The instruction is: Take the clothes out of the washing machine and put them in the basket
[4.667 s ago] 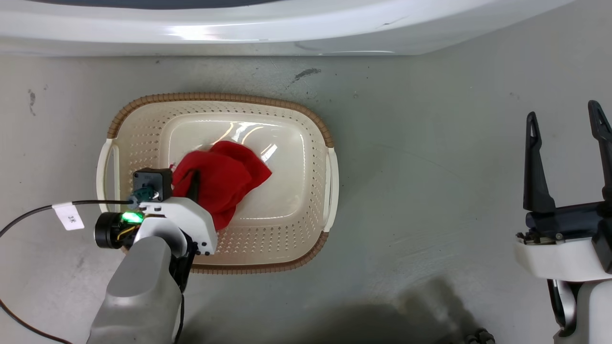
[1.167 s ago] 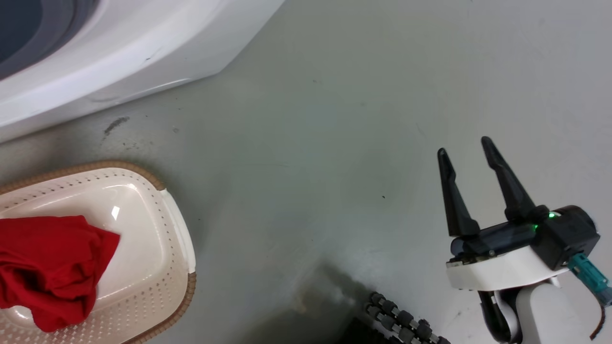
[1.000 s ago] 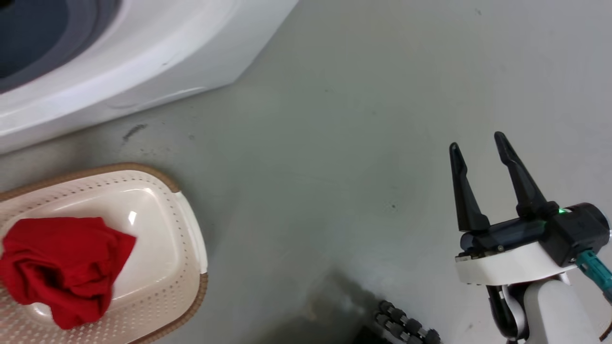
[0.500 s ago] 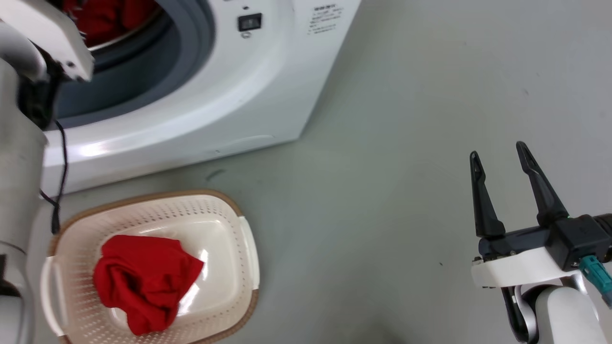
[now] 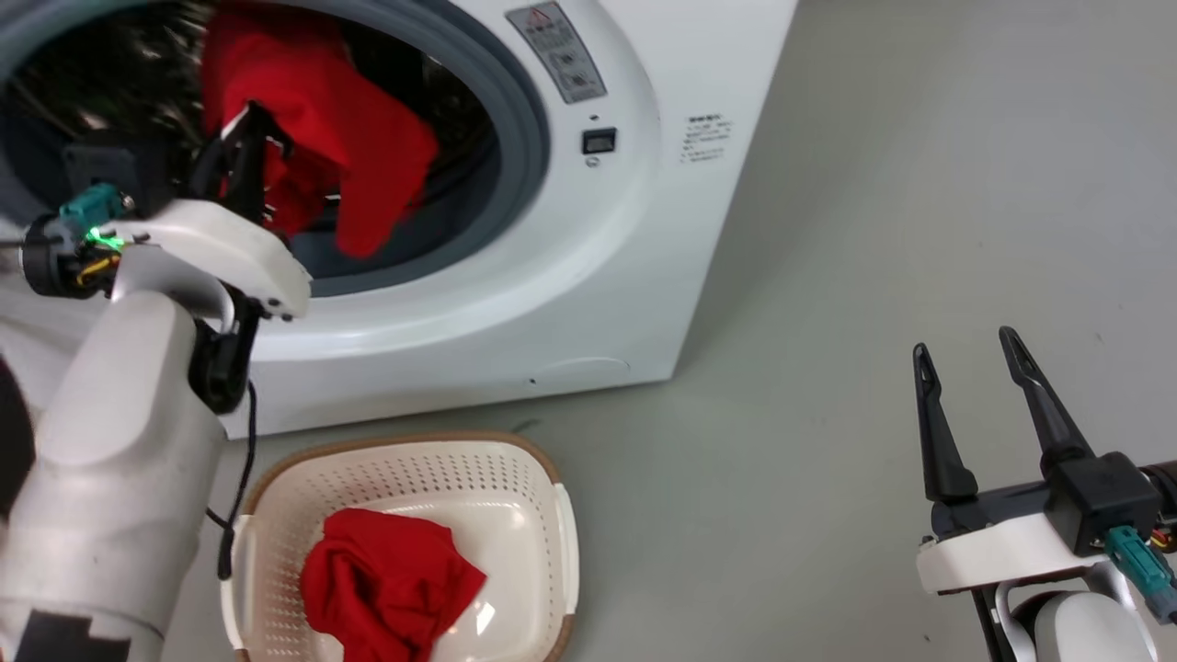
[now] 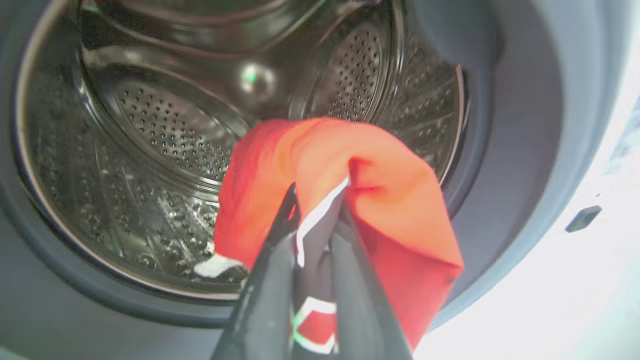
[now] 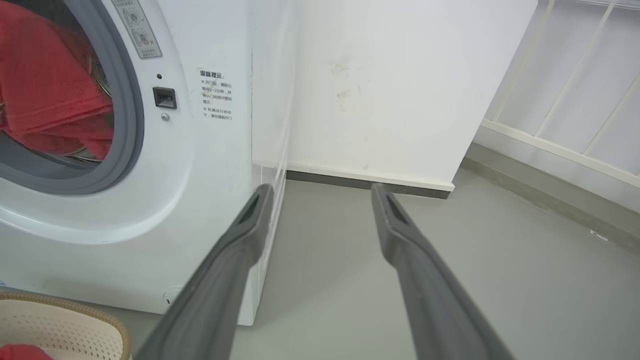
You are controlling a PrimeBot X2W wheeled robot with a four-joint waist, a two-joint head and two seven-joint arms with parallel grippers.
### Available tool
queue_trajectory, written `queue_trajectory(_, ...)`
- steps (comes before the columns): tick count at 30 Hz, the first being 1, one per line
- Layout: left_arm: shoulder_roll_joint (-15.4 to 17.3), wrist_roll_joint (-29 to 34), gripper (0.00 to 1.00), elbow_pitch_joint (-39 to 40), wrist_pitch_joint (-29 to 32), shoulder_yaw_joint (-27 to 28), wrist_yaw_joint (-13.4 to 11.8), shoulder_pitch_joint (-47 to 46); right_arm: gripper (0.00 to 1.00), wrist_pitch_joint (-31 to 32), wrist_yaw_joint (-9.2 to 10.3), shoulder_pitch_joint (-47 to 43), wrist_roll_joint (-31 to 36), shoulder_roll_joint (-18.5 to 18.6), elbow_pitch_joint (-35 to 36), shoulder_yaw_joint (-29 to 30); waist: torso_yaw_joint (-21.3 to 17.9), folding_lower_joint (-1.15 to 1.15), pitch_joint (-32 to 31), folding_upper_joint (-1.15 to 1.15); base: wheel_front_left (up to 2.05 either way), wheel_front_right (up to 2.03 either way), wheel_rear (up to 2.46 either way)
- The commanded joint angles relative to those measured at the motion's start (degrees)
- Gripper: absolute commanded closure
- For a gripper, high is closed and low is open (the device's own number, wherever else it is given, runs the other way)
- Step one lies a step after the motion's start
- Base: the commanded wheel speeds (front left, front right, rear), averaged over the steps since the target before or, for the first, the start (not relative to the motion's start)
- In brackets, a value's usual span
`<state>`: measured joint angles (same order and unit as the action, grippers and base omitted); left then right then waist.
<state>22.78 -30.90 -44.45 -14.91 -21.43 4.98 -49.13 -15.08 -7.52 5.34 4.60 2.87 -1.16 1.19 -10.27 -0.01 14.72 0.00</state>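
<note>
Item: red garment [image 5: 368, 138], upper-left frame. Prob. soft, light, limp. Your left gripper [image 6: 317, 200] pinched a fold; right gripper [image 5: 963, 342] gaped, empty.

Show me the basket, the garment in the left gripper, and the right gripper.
basket [image 5: 567, 552]: head view, right rim.
held red garment [image 6: 395, 200]: left wrist view, upper fold.
right gripper [image 5: 963, 340]: head view, between fingertips.
</note>
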Motion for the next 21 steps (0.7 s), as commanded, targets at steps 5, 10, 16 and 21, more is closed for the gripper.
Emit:
queue_trajectory(5, -1.1, 2.0, 1.0, 11.1, -0.4, 3.5, -1.4, 8.4, 0.0, -0.1, 0.06, -1.5, 0.5, 0.0, -0.5, 0.6, 4.0, 0.01, -4.9, 0.0, 0.0, 0.0, 0.0)
queue_trajectory(10, -2.0, 2.5, 1.0, 21.4, -0.3, 5.3, -1.5, 16.6, 0.0, -0.1, 0.06, -2.6, 0.6, 0.0, -0.9, 1.1, 5.6, 0.01, -7.2, 0.0, 0.0, 0.0, 0.0)
queue_trajectory(16, -1.7, 1.3, 1.0, 30.9, 2.7, 3.2, -1.1, 24.1, 0.0, -0.1, 0.06, -3.2, 0.8, 0.0, -0.8, 1.7, 7.1, 0.01, -7.8, 0.0, 0.0, 0.0, 0.0)
queue_trajectory(21, -1.4, 0.8, 1.0, 35.3, 6.0, 0.9, -1.2, 28.9, 0.0, -0.1, 0.06, -2.4, 0.7, 0.0, -0.4, 1.5, 7.4, 0.01, -6.5, 0.0, 0.0, 0.0, 0.0)
